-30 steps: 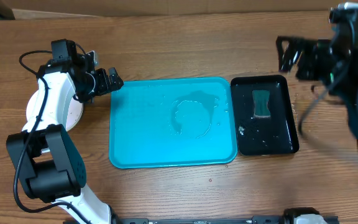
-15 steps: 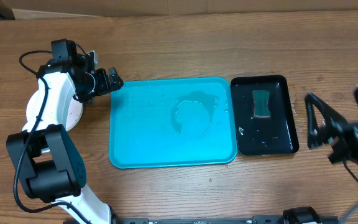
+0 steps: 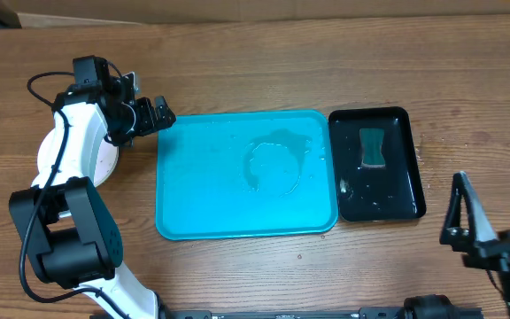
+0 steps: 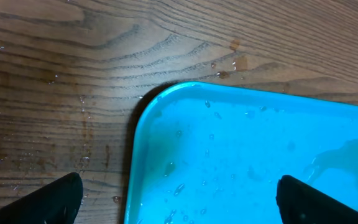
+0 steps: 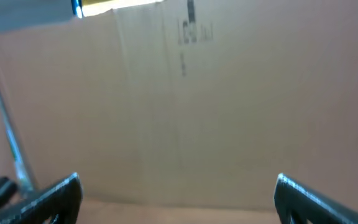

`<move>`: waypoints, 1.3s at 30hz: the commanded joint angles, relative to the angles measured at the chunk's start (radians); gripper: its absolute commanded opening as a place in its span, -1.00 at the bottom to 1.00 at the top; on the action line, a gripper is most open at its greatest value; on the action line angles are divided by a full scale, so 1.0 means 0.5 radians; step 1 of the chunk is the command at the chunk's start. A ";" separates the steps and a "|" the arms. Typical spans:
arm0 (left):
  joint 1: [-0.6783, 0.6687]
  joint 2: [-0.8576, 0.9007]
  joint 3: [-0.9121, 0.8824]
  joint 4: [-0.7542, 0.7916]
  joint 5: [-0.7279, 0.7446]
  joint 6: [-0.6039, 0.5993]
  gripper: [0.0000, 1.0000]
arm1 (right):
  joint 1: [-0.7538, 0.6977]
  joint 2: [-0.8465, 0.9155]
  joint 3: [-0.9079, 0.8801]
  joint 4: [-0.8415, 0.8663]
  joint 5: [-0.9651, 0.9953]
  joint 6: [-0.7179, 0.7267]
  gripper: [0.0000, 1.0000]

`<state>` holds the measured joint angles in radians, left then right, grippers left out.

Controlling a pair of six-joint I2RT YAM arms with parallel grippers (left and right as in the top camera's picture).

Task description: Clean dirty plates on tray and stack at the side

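Note:
The turquoise tray [image 3: 202,213] lies in the middle of the table, wet, with no plate on it. Its far-left corner shows in the left wrist view [image 4: 241,149], dotted with drops. A white plate [image 3: 104,165] lies left of the tray, mostly hidden under the left arm. No cyan or yellow-green plate shows. My left gripper [image 3: 153,115] [image 4: 182,202] is open and empty above the tray's far-left corner. My right gripper [image 3: 498,213] [image 5: 179,199] is open and empty at the front right, pointing at a cardboard wall.
A glossy black tray [image 3: 397,190] stands right of the turquoise tray, wet, with a green sponge [image 3: 373,147] in it. A brown cardboard wall [image 5: 179,93] fills the right wrist view. Water drops lie on the wood [image 4: 55,124] beside the tray corner.
My right arm has swung from the back right down to the front right, past the black tray. The left arm has not moved.

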<state>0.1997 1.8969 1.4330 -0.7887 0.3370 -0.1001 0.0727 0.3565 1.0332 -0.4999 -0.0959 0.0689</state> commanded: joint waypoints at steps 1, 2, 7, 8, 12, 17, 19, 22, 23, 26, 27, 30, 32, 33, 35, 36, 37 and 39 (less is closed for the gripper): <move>0.002 -0.008 -0.008 0.002 -0.001 0.043 1.00 | -0.049 -0.214 -0.313 0.231 0.008 -0.043 1.00; 0.002 -0.008 -0.008 0.002 -0.001 0.043 1.00 | -0.056 -0.266 -0.392 0.304 0.000 -0.043 1.00; 0.002 -0.008 -0.008 0.002 -0.001 0.043 0.99 | -0.063 -0.555 -0.824 0.759 -0.109 -0.043 1.00; 0.002 -0.008 -0.008 0.002 -0.001 0.043 1.00 | -0.062 -0.594 -0.905 0.858 -0.128 -0.043 1.00; 0.002 -0.008 -0.008 0.002 -0.001 0.043 0.99 | -0.062 -0.668 -1.148 1.174 -0.196 -0.042 1.00; 0.002 -0.008 -0.008 0.002 -0.001 0.043 0.99 | -0.062 -0.707 -1.421 1.411 -0.217 -0.040 1.00; 0.002 -0.008 -0.008 0.002 -0.001 0.043 0.99 | -0.062 -0.707 -1.514 1.448 -0.217 -0.034 1.00; 0.002 -0.008 -0.008 0.002 -0.001 0.043 0.99 | -0.062 -0.707 -1.615 1.445 -0.228 -0.033 1.00; 0.002 -0.008 -0.008 0.002 -0.001 0.043 0.99 | -0.062 -0.707 -1.647 1.442 -0.231 -0.034 1.00; 0.002 -0.008 -0.008 0.002 -0.001 0.043 0.99 | -0.062 -0.707 -1.761 1.418 -0.233 -0.033 1.00; 0.002 -0.008 -0.008 0.002 -0.001 0.043 0.99 | -0.062 -0.707 -1.800 1.406 -0.233 -0.033 1.00; 0.002 -0.008 -0.008 0.002 -0.001 0.043 1.00 | -0.062 -0.707 -1.919 1.387 -0.232 -0.034 1.00; 0.002 -0.008 -0.008 0.002 -0.001 0.043 1.00 | -0.062 -0.707 -1.991 1.392 -0.232 -0.034 1.00; 0.002 -0.008 -0.008 0.002 -0.001 0.043 1.00 | -0.062 -0.707 -2.025 1.402 -0.233 -0.034 1.00; 0.002 -0.008 -0.008 0.002 -0.001 0.043 1.00 | -0.058 -0.707 -2.051 1.341 -0.234 -0.033 1.00; 0.002 -0.008 -0.008 0.002 -0.002 0.043 1.00 | -0.056 -0.707 -2.052 1.307 -0.233 -0.036 1.00; 0.002 -0.008 -0.008 0.002 -0.001 0.043 1.00 | -0.056 -0.707 -2.051 1.276 -0.233 -0.034 1.00; 0.002 -0.008 -0.008 0.002 -0.001 0.043 1.00 | -0.056 -0.707 -2.051 1.194 -0.229 -0.047 1.00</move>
<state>0.1997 1.8969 1.4330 -0.7887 0.3370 -0.0998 0.0463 0.0143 0.0181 0.1196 -0.2066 0.0517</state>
